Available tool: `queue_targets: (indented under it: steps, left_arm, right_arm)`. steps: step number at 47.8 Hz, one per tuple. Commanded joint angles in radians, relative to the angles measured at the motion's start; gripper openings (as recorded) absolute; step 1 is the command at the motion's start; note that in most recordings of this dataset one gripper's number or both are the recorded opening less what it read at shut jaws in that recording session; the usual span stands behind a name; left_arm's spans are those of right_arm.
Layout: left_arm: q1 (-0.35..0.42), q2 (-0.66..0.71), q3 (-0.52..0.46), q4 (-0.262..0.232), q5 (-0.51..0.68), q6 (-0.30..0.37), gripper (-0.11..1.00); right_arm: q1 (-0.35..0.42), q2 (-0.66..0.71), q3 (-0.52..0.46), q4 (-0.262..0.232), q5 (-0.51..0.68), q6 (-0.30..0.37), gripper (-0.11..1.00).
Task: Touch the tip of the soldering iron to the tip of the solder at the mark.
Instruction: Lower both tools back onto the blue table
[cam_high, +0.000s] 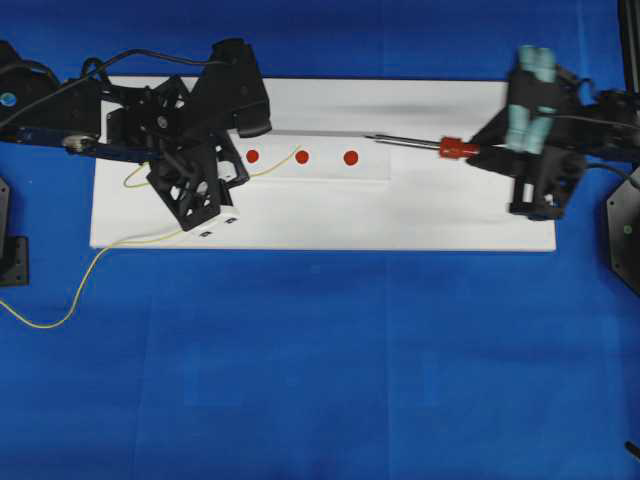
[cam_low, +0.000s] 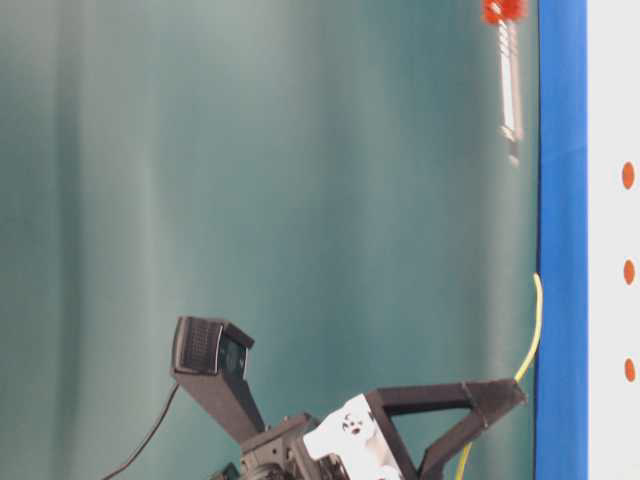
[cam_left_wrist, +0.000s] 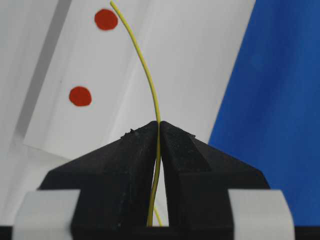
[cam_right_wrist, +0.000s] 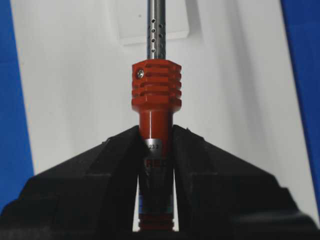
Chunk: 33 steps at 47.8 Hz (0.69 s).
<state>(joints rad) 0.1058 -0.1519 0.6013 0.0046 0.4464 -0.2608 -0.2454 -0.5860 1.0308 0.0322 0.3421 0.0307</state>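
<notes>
Left gripper pinching solder, tip near red mark at 12 o'clock. Right gripper clamped on soldering iron, shaft toward 12. Tips well apart: approach step; next converge both at mark.

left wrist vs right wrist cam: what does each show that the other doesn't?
Only the left wrist view: the left gripper shut on the solder, whose free end curves up beside two red dots.

Only the right wrist view: the right gripper clamped on the soldering iron, ribbed collar and perforated shaft ahead of the jaws; its tip is out of frame.

Both: the white board on the blue table cover.
</notes>
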Motion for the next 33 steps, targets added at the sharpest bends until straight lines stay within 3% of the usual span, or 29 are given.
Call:
queue_targets:
  steps: [1,9,22,33]
  left_arm:
    - [0.002,-0.037,0.003,0.000,-0.012,-0.002,0.03]
    - [0.002,-0.064,0.035,0.000,-0.049,-0.002,0.03]
    - [-0.009,-0.109,0.087,-0.002,-0.114,-0.035,0.03]
    - [-0.097,-0.140,0.121,-0.002,-0.135,-0.110,0.03]
  right_arm:
    - [-0.003,-0.092,0.014,-0.002,-0.005,0.003,0.06]
    - [-0.003,-0.183,0.048,0.000,-0.005,0.011,0.06]
    - [0.000,-0.181,0.048,0.037,-0.009,0.031,0.06]
    - [0.104,-0.201,0.048,0.064,-0.009,0.095,0.06]
